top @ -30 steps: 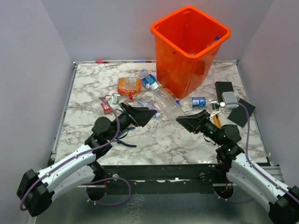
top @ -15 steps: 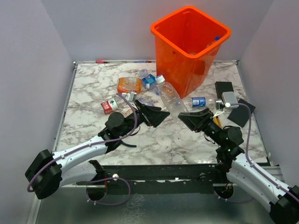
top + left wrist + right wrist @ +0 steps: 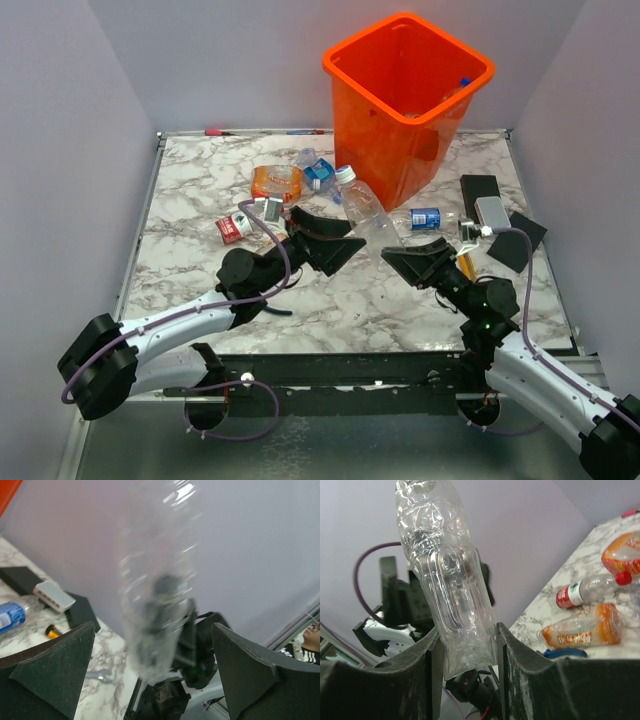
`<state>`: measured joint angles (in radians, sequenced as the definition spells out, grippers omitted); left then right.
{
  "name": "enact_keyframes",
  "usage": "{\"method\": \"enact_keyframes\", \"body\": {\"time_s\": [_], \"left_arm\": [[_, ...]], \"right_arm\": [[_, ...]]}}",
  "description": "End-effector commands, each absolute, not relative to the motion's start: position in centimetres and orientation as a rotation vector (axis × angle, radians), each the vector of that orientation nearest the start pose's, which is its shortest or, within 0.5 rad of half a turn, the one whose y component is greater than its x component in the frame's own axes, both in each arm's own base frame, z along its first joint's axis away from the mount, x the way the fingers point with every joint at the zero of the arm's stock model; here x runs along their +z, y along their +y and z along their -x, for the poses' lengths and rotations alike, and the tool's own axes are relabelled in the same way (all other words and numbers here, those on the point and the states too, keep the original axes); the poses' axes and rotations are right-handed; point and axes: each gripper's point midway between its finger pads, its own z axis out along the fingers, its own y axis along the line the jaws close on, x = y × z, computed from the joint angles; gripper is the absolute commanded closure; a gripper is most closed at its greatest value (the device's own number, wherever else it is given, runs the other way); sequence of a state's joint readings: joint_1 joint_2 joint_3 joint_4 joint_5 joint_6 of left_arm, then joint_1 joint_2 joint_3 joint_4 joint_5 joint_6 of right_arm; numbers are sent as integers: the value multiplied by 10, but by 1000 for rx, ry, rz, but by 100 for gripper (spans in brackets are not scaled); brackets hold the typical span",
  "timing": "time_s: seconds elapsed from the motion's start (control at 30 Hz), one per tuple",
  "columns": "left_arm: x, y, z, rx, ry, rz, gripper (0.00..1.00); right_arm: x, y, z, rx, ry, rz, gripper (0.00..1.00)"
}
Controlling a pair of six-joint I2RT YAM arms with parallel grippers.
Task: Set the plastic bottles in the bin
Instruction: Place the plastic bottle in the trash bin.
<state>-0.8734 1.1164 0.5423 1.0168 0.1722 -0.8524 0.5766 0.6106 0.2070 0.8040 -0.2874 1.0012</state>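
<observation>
My right gripper [image 3: 394, 253] is shut on the base of a clear plastic bottle [image 3: 365, 208] and holds it tilted up above the table, white cap toward the orange bin [image 3: 372, 150]. In the right wrist view the bottle [image 3: 445, 590] sits squeezed between my fingers [image 3: 520, 675]. My left gripper [image 3: 345, 245] is open just left of that bottle. In the left wrist view the bottle [image 3: 155, 605] is a blur between the wide-apart pads [image 3: 55, 665], touching neither. Several more bottles lie on the table: an orange one [image 3: 276, 183], a blue-labelled one [image 3: 320, 173], a red-labelled one [image 3: 235, 225], and another blue-labelled one [image 3: 425, 217].
Bottles show inside the bin [image 3: 455, 90]. A black box [image 3: 480, 190], a white box [image 3: 492, 212] and a black pad [image 3: 517, 243] lie at the right. Blue-handled pliers [image 3: 268, 300] lie under the left arm. A steel wrench [image 3: 100, 676] lies on the marble.
The left arm has swung right and forward, bringing its open gripper beside the bottle. The right gripper has tilted the bottle up off the table, cap toward the bin.
</observation>
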Motion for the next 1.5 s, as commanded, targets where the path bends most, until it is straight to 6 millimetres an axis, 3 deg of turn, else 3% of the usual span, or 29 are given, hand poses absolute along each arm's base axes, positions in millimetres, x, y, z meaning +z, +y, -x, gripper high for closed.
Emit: {"method": "enact_keyframes", "body": {"time_s": [0.0, 0.1, 0.4, 0.53, 0.6, 0.73, 0.8, 0.83, 0.87, 0.97, 1.17, 1.3, 1.4, 1.47], "left_arm": [[385, -306, -171, -1641, 1100, -223, 1], [384, -308, -172, -1630, 1100, -236, 1], [378, -347, -171, -1707, 1166, -333, 2], [380, -353, -168, -1707, 1156, -356, 22], [378, -355, -168, -1711, 1163, -358, 26], [378, -354, -168, -1716, 1168, -344, 50], [379, -351, -167, -1713, 1162, -339, 59], [380, -350, -167, -1710, 1160, -334, 62], [381, -347, -167, -1703, 1158, -326, 63], [373, -343, -170, -1633, 1245, -325, 68], [362, -319, -175, -1358, 1385, -416, 78], [333, -312, -180, -1202, 1530, -492, 83], [306, -307, -180, -1120, 1641, -552, 86], [295, -307, -174, -1115, 1675, -602, 87]], "right_arm": [[294, 220, -186, 1571, 1332, -43, 76], [300, 230, -183, 1562, 1355, 60, 76], [316, 256, -171, 1619, 1347, 190, 76], [316, 260, -166, 1624, 1344, 216, 76], [315, 261, -164, 1614, 1352, 233, 76], [316, 257, -162, 1596, 1350, 226, 75], [312, 256, -163, 1577, 1380, 219, 64], [311, 254, -164, 1559, 1400, 214, 49], [310, 252, -166, 1534, 1425, 201, 34], [308, 241, -172, 1401, 1542, 175, 3], [334, 202, -168, 1119, 1694, 176, 0], [359, 166, -177, 924, 1720, 65, 0], [396, 143, -180, 864, 1613, -18, 0], [426, 140, -172, 882, 1477, 46, 0]]}}
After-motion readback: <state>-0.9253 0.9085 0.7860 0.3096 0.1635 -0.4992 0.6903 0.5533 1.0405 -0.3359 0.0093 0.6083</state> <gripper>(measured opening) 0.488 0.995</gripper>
